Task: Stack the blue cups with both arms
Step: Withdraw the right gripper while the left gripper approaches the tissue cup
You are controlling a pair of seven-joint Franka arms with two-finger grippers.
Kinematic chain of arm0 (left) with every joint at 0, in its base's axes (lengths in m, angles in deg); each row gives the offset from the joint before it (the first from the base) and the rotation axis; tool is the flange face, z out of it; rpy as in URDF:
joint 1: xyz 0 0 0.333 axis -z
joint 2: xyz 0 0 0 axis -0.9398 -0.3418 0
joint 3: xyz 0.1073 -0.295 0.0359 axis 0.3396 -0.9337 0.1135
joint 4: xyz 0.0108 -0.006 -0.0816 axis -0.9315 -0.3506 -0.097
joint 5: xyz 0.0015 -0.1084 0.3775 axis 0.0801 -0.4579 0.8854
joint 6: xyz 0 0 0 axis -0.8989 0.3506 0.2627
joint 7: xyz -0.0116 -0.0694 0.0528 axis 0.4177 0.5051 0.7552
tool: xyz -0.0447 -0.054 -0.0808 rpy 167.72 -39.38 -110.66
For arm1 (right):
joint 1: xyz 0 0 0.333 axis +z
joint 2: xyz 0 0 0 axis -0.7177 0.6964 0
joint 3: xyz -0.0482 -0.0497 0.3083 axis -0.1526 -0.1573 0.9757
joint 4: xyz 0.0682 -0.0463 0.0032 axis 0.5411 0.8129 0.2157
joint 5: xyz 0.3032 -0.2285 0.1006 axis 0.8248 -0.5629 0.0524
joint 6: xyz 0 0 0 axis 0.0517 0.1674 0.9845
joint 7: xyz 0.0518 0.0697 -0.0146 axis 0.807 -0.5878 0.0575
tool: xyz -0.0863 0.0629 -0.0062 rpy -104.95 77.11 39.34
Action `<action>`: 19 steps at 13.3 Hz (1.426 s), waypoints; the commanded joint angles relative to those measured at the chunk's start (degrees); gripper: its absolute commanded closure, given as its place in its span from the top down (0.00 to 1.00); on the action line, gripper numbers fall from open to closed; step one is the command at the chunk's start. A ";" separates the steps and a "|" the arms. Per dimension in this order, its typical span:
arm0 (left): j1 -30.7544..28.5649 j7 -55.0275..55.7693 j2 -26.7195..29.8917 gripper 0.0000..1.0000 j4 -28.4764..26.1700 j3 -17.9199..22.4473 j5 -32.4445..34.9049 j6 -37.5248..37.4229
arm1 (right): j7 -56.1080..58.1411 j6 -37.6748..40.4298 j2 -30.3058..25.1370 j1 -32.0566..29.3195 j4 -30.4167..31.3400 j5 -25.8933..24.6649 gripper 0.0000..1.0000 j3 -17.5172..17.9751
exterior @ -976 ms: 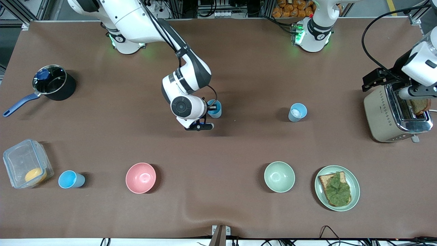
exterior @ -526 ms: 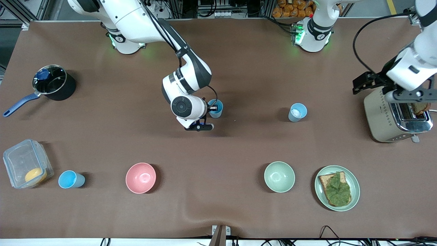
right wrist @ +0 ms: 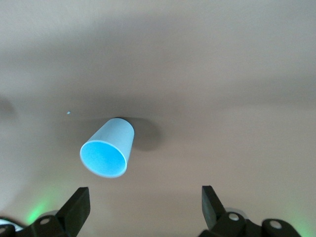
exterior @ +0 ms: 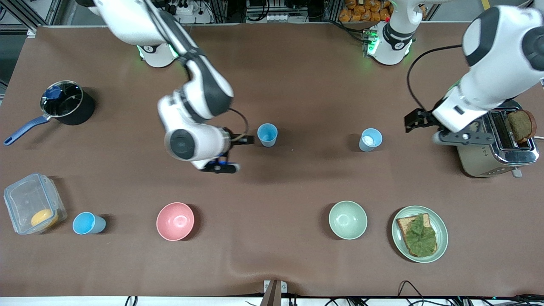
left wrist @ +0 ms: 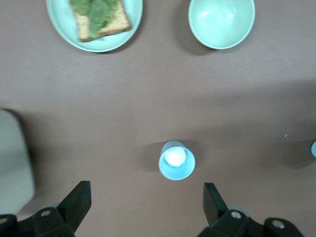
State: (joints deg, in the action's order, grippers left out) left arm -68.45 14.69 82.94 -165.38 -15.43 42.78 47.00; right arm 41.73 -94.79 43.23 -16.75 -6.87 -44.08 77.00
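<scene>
At frame centre, the right gripper (exterior: 238, 142) is hovering wide open and empty beside the sky-blue plastic cup (exterior: 267, 134), while the left gripper (exterior: 418, 120), equally spread and empty, is hanging near the paler grey-blue cup (exterior: 370, 139).

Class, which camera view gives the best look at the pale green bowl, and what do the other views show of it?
The front view shows the pale green bowl best: whole and unobstructed, beside the plate of toast. The left wrist view also shows the bowl, cropped at the picture's edge. The right wrist view does not show it at all.
</scene>
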 commanded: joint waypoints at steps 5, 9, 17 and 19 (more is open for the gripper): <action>2.91 1.18 -2.88 1.00 -13.92 -0.90 -2.21 19.13 | 7.60 7.96 -13.51 -10.73 -0.95 -14.30 1.00 -0.31; 6.60 3.11 -6.40 1.00 -14.81 -1.16 -7.39 21.60 | 24.01 12.35 -16.41 -20.82 -4.20 -15.02 1.00 -0.31; 9.42 6.63 -10.53 1.00 -22.01 -1.08 -7.05 30.74 | 28.90 11.85 -26.77 -28.93 0.60 -17.75 1.00 -0.05; 9.34 6.72 -10.45 1.00 -23.16 -1.08 -7.04 30.84 | 28.72 9.21 -28.89 -29.20 4.30 -17.75 1.00 -0.05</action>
State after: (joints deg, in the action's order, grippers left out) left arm -59.39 20.37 71.44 -186.71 -16.60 36.56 76.62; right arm 70.82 -82.58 18.57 -44.62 -9.10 -60.63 75.65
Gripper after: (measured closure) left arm 0.000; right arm 0.000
